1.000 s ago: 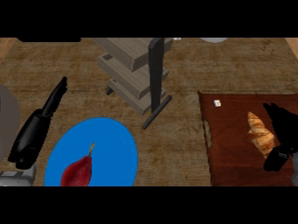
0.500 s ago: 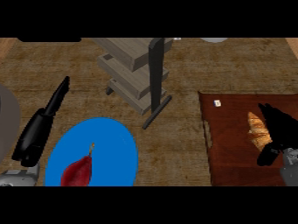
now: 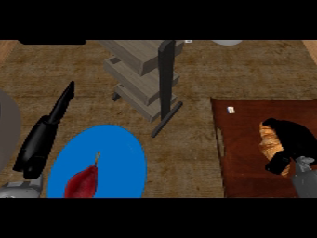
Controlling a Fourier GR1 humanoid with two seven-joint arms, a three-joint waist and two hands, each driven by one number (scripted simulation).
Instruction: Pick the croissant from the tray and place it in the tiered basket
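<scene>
Brown counter fills the view. At its left the left hand (image 3: 38, 142) rests, fingers straight and holding nothing, beside a blue plate (image 3: 116, 148) with a red pear (image 3: 82, 181). The tiered basket (image 3: 136, 74) stands in the middle at the back. At the right, the croissant (image 3: 269, 142) lies on the tray (image 3: 240, 144) with the right hand (image 3: 297, 144) curled over it, fingers closing round it. This looks like the grasping step. Next comes lifting it and carrying it left to the basket.

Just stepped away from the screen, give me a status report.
Left hand open, idle at left. Right hand curled round croissant on tray. Black post of tiered basket stands on the tray side.
</scene>
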